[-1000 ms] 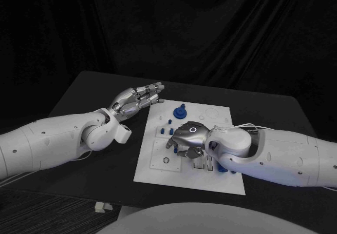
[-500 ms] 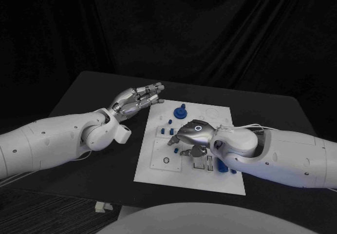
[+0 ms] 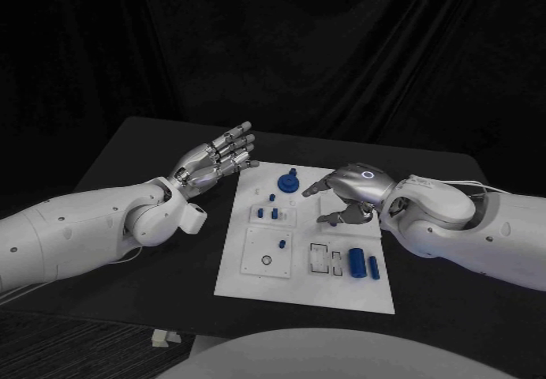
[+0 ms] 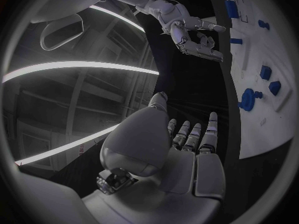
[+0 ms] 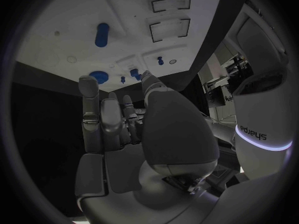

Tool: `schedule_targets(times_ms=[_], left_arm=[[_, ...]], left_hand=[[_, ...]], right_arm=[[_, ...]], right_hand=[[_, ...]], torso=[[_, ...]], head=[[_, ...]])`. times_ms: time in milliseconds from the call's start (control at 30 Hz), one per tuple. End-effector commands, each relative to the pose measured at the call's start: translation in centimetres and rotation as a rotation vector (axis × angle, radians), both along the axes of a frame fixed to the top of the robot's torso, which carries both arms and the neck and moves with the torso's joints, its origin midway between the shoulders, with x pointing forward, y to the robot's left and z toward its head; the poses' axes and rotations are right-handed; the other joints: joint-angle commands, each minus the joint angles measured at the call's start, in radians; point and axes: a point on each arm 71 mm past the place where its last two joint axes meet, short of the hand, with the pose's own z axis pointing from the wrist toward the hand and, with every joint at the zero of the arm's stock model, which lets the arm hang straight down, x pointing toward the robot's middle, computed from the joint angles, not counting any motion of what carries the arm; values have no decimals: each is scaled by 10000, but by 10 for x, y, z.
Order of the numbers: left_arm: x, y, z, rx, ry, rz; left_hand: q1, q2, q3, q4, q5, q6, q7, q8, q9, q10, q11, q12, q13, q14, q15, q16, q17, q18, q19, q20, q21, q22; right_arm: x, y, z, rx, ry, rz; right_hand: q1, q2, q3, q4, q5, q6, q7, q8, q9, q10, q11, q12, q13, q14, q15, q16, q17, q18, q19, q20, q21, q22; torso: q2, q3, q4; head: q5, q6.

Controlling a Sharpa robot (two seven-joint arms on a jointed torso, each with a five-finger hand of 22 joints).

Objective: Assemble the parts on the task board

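Observation:
The white task board (image 3: 256, 284) lies mid-table. A blue round knob (image 3: 289, 182) stands near its far edge, two small blue parts (image 3: 270, 212) sit nearer, and two blue cylinders (image 3: 364, 263) lie at its near right. My right hand (image 3: 347, 189) hovers over the board's far right with fingers bent down and apart, and I see nothing in it. A small blue part (image 3: 334, 222) sits on the board just under its fingertips. My left hand (image 3: 214, 163) is raised beside the board's far left corner, fingers spread, holding nothing.
Empty rectangular slots (image 3: 323, 258) and a small ring (image 3: 267, 259) mark the board's near half. Black table (image 3: 148, 260) surrounds the board, and both white forearms lie over it on either side.
My right hand has lifted off the board's middle and swung toward its far right, uncovering the slots and cylinders. My left hand's fingers have straightened and risen slightly.

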Motion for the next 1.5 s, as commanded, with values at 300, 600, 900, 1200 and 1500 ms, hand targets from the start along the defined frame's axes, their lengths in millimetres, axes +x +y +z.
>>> schedule_targets(times_ms=[300, 600, 900, 1200, 1500], left_arm=[[0, 2, -1, -62, -94, 182], [0, 4, -1, -5, -149, 339], [0, 5, -1, -3, -314, 524], [0, 7, 0, 48, -430, 721], [0, 7, -1, 73, -497, 829]], left_hand=[[-1159, 346, -682, 84, -2045, -884, -1161, -146, -150, -148, -68, -660, -72, -336, 131, -268, -88, -223, -292, 1, -13, -459], [-2314, 148, -1205, 83, -4343, -884, -670, -146, -150, -277, -173, -1074, -118, -708, -173, -540, -219, -311, -924, -69, -313, -1248], [-2532, -109, -954, 73, -4377, -840, -710, -134, -137, -320, -577, -1346, -160, -708, -588, -540, -219, -151, -2014, -420, -847, -3563], [-2594, -248, -783, 79, -4317, -763, -637, -115, -118, -349, -1094, -1724, -214, -708, -841, -540, -219, 6, -2071, -675, -895, -3842], [-2691, -417, -602, 83, -4235, -619, -244, -84, -87, -341, -1283, -1838, -229, -708, -1071, -540, -219, 126, -2080, -1073, -908, -3913]], right_arm=[[8, -40, -18, 376, 1726, -1579], [6, -43, -28, -198, 1524, -1382], [7, -40, -38, -437, 1630, -1320], [9, -35, -44, -546, 1606, -1210], [10, -31, -48, -622, 1537, -1091]], right_hand=[[220, 58, -13, 49, 26, 31, 44, -15, 7, -64, 36, 86, 0, -18, 116, 51, 25, 153, -19, 79, -62, 597], [262, 195, -34, 36, -138, 616, 273, 100, 72, 301, -35, 415, 30, -21, 121, 121, 56, 154, 44, 110, 28, 640], [427, 420, 61, -165, -28, 1169, 786, 250, 112, 705, -92, 727, 36, -10, 171, 186, 70, 150, 96, 149, 38, 655], [783, 720, 273, -700, 434, 1800, 940, 371, 148, 1213, -146, 982, 37, 17, 149, 236, 75, 149, 160, 136, 105, 675], [982, 840, 558, -976, 468, 2301, 904, 432, 173, 1759, -272, 1034, 7, 194, 32, 381, 246, 99, 384, 36, 563, 759]], torso=[[22, 23, 30], [31, 12, 26], [37, 10, 20], [33, 13, 31], [22, 4, 26]], head=[[-102, -2], [-194, -2], [-178, -2], [-157, -2], [-152, -2]])
